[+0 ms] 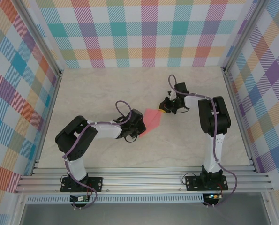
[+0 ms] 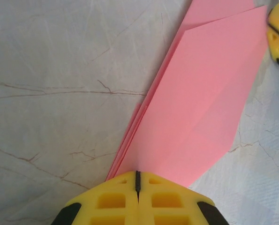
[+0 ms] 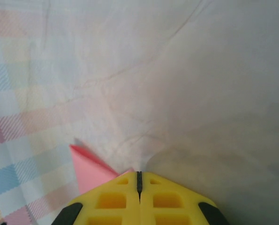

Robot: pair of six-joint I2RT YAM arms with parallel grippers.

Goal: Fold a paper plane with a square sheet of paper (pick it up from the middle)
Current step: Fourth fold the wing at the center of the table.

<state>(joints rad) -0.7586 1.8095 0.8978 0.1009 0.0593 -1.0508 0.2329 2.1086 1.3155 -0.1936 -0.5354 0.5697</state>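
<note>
The folded pink paper sits mid-table, between the two arms. The left gripper has its jaws pressed together on the paper's near-left end. The right gripper, jaws together, meets the paper's far-right corner; whether it actually pinches that corner is unclear.

Yellow fingers (pressed tight together) pinch pink paper, its corner jutting left over the pale table.
</note>
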